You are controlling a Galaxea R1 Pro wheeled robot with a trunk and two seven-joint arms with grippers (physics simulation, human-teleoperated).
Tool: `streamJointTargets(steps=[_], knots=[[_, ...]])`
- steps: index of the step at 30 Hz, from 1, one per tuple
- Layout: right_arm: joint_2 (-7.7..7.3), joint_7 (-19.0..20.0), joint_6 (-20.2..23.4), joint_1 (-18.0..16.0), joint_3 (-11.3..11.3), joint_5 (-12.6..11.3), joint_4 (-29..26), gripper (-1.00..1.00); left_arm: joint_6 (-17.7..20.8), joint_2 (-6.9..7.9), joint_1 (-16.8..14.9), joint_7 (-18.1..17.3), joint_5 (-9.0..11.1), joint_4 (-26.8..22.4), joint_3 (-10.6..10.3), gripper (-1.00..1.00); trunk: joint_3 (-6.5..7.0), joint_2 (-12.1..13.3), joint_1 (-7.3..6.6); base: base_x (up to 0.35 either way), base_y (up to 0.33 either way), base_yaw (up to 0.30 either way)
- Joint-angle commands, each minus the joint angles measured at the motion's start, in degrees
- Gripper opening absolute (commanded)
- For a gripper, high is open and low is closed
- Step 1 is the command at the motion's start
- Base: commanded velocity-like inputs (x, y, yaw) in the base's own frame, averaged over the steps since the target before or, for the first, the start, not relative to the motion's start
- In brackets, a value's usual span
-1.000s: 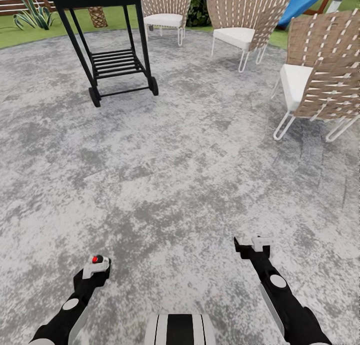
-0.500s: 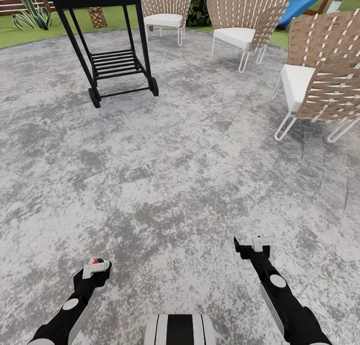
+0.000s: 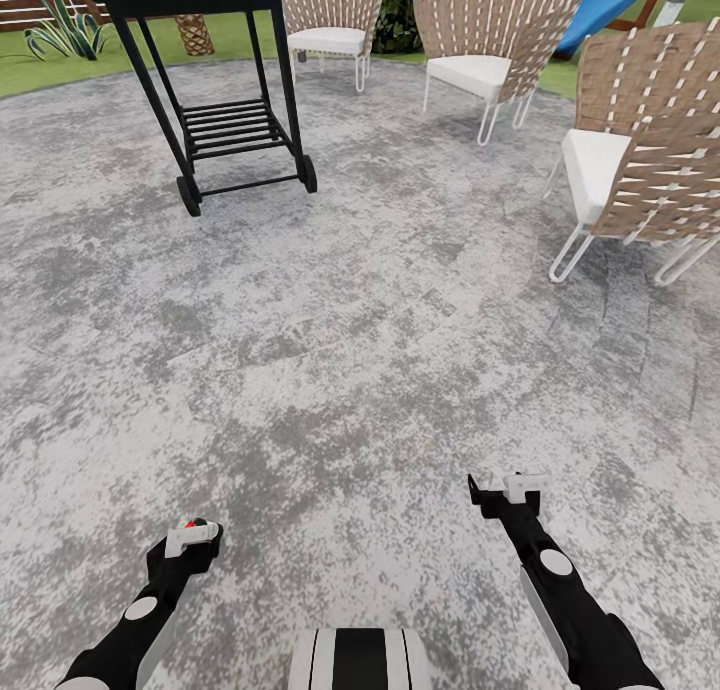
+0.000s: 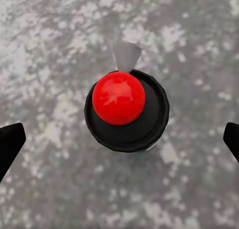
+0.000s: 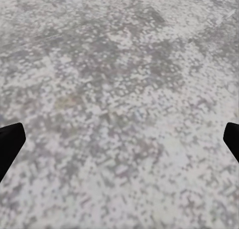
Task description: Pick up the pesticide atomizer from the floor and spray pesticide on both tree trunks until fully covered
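Atomizer (image 4: 127, 112): between your left gripper's open fingers, not yet grasped. Right gripper (image 3: 505, 490): fingers wide, empty. Location: grey patio (image 3: 330, 350). Trunks: spraying outstanding.

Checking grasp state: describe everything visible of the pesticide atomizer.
The pesticide atomizer is seen end-on in the left wrist view: a glossy red round tip on a black circular body, a pale sliver behind it. In the head view its red tip pokes up from the left gripper, which is open around it above the mottled grey patio.

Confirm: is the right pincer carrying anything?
No. The right pincer has nothing in it; its wrist view shows bare grey patio between the fingertips.
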Motion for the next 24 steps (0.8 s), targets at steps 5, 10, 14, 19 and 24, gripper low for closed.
streamJointTargets(steps=[5, 10, 14, 19, 24], knots=[[-0.02, 0.0, -0.2, 0.0, 0.0, 0.1, 0.0, 1.0, -0.2, -0.01, 0.0, 0.1, -0.1, 0.0, 0.0, 1.0, -0.03, 0.0, -0.01, 0.0, 0.0, 0.0], [0.0, 0.0, -0.2, 0.0, 0.0, 0.1, 0.0, 1.0, -0.2, -0.02, -0.1, 0.1, -0.1, 0.1, 0.0, 1.0, -0.03, 0.0, -0.01, 0.0, 0.0, 0.0], [-0.02, 0.0, -0.2, 0.0, 0.0, 0.1, 0.0, 1.0, -0.2, -0.02, -0.1, 0.1, -0.1, 0.0, 0.1, 1.0, -0.03, 0.0, -0.01, 0.0, 0.0, 0.0], [0.01, 0.0, -0.2, 0.0, 0.0, 0.1, 0.0, 1.0, -0.1, -0.08, 0.0, 0.1, -0.1, 0.0, 0.0, 1.0, -0.03, 0.0, -0.01, 0.0, 0.0, 0.0], [0.02, 0.0, -0.2, 0.0, 0.0, 0.1, 0.0, 1.0, -0.1, -0.04, 0.0, 0.1, -0.1, 0.0, 0.0, 1.0, -0.69, -0.1, 0.07, 0.0, 0.0, 0.0]])
